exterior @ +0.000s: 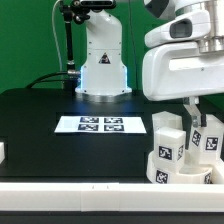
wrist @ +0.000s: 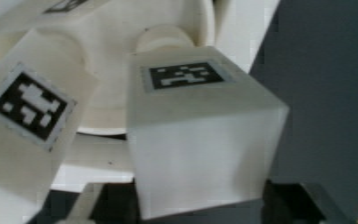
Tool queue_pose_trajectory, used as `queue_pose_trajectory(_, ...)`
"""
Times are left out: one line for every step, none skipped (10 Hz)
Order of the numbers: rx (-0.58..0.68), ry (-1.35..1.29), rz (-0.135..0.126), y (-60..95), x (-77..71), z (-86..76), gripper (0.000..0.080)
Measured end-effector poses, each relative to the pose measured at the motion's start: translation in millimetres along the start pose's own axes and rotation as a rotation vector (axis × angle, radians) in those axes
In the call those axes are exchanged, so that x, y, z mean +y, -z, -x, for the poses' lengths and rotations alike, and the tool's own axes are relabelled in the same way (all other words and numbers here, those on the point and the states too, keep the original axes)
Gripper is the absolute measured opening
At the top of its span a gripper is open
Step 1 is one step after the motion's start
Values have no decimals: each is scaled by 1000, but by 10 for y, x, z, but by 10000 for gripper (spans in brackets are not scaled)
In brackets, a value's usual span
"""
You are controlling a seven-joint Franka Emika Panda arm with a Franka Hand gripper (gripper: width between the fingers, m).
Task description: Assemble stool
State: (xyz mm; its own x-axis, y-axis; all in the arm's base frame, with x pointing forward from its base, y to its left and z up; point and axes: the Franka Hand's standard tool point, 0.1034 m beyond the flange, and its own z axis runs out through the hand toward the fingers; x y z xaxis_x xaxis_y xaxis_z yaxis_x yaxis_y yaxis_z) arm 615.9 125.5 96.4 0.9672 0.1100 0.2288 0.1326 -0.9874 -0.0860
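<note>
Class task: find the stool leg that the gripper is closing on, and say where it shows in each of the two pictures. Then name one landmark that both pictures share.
Exterior view: that leg stands upright at the lower right, below the gripper, above the round seat.
Wrist view: the same leg fills the centre, its tag facing the camera.
Shared landmark: the neighbouring leg with its own tag.

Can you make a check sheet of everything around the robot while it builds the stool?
Surface: black table, white front edge.
Job's things: round seat at the exterior view's right, white legs standing on it; one leg sits between the hand's fingers.
Clutter: marker board flat mid-table.
Grippers: hand closing on that leg.
Cables: black cable behind the robot base.
Surroundings: green backdrop.
</note>
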Motion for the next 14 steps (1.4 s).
queue_pose_trajectory(0,-55,-6,0,-2,0,332)
queue_pose_trajectory(-1,-130,-13,-1,-10,1,323)
queue_pose_trajectory(7,-204,-23,0,9,2,323)
queue_pose_trajectory(17,-345,-40,-14,87,62,312)
queue_pose_trajectory(4,-432,-49,-43,111,128,303)
queue_pose_trajectory(0,-488,-56,-47,101,136,292)
queue_pose_trajectory(-1,-515,-58,-47,92,136,292)
queue_pose_trajectory(-1,-528,-59,-48,96,136,292)
queue_pose_trajectory(-1,-525,-59,-50,93,138,353)
queue_pose_trajectory(-2,-523,-60,-50,79,138,538)
queue_pose_trajectory(-8,-495,-57,-42,22,122,614)
queue_pose_trajectory(-7,-475,-57,-28,-22,92,614)
queue_pose_trajectory(-7,-485,-58,-38,0,99,644)
queue_pose_trajectory(-8,-485,-58,-42,-1,102,644)
